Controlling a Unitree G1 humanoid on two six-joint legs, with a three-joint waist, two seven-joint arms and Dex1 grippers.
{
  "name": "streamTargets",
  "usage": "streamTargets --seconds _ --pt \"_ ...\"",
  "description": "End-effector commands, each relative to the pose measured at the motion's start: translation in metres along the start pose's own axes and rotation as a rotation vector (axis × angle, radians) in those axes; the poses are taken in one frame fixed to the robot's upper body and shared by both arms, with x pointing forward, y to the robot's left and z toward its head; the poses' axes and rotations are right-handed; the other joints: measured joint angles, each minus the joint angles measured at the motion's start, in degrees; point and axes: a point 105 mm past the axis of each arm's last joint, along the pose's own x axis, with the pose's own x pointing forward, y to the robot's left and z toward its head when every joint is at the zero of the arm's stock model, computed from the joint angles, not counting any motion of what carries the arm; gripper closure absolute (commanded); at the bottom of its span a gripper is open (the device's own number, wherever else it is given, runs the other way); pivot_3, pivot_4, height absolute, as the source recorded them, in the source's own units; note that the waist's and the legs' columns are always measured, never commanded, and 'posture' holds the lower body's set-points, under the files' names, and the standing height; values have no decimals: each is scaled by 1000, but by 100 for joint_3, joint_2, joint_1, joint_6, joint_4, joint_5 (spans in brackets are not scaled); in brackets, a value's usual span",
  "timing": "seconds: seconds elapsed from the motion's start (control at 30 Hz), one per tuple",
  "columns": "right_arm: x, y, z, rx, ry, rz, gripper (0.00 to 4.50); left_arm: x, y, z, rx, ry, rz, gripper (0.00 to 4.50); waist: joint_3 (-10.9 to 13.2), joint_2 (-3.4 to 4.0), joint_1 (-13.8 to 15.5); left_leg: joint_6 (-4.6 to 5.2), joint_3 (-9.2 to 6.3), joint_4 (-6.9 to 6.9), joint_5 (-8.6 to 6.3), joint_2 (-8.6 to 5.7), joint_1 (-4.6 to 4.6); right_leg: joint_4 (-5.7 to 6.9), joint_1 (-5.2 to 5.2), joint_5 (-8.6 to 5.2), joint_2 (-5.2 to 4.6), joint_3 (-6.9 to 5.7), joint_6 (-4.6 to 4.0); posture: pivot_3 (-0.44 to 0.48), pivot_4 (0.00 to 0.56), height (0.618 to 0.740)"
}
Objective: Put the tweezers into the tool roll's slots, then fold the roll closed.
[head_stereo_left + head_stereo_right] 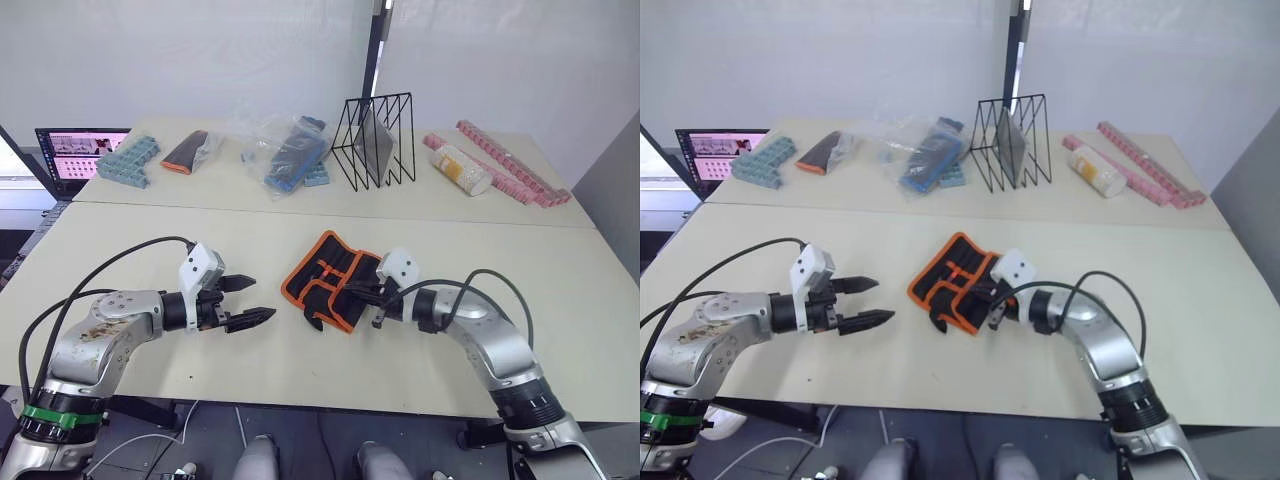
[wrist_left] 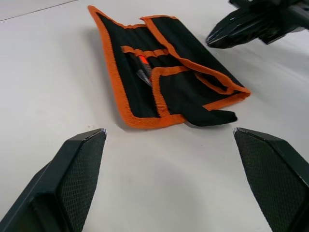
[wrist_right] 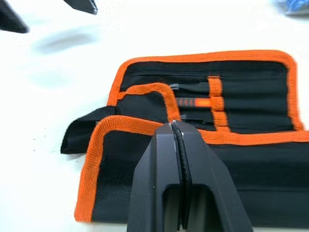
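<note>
From the head views, the tool roll (image 1: 331, 280) lay on the near surface (image 1: 300, 370) between the two arms, partly folded, one flap already laid over its slot rows. The right gripper (image 1: 378, 305) sat at the roll's near right edge, apparently placed to work that flap. The left gripper (image 1: 246, 302) hovered just beside the roll's other side, jaws spread wide and holding nothing, probably waiting to steady or take the fabric.

In the left wrist view, the roll (image 2: 164, 72) lay ahead of the wide-apart fingers (image 2: 72, 179), and a slim tweezer (image 2: 144, 72) with an orange mark sat tucked under the orange strap, so the loading looked done.

In the right wrist view, the right gripper (image 3: 177, 126) had its jaws pressed together at the orange trim of the folded flap; whether any fabric was pinched between them I could not tell.
</note>
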Motion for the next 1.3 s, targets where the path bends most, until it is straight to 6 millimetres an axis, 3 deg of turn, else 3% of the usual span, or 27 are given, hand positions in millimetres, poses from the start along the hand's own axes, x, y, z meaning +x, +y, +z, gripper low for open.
streamTargets --seconds 0.03,0.2,0.37,0.53,0.7,0.8,0.97,1.27,1.3 --pt "-1 9 0 -32 -11 27 4477 4 3 5 -10 -16 6 0 0 0 -2 0 0 0 0 0 0 1 0 0 0 0 0 0 150 735" --pt "2 16 -23 -63 64 22 4477 13 -3 0 -54 -15 -38 0 0 0 -4 0 0 0 0 0 -1 1 -1 0 0 0 0 0 150 735" --pt "3 20 -41 -100 139 24 4477 24 6 5 -144 -64 -28 0 0 -1 -3 0 -1 4 0 0 0 4 0 0 0 -1 0 0 150 735" --pt "5 22 -47 -117 161 30 4477 41 21 7 -196 -66 -22 0 -2 -3 2 0 -3 9 1 -2 2 5 5 0 1 -3 0 0 150 735" --pt "6 20 -47 -117 165 15 4477 57 21 9 -215 -52 -71 0 -3 -3 -2 -1 -4 11 1 -3 3 8 6 0 0 -4 0 0 150 735" --pt "6 20 -47 -109 164 6 4477 64 25 -3 -236 23 -61 0 -3 -3 -5 -2 -7 10 2 -2 3 11 6 0 1 -6 0 0 150 735" --pt "6 20 -47 -101 162 -7 4500 68 25 -3 -270 18 -94 1438 -3 -3 -13 -2 -6 9 2 -3 12 11 13 0 1 -6 0 0 150 735" --pt "5 17 -42 -85 153 -14 4500 72 11 6 -281 -10 -179 4468 -3 -3 -11 -4 -6 10 4 -3 14 11 15 0 1 -6 0 0 150 735" --pt "5 16 -42 -88 156 -13 4500 73 9 9 -278 -17 -185 4468 -3 -3 -10 -5 -6 10 4 -3 14 11 15 0 1 -6 0 0 150 735"
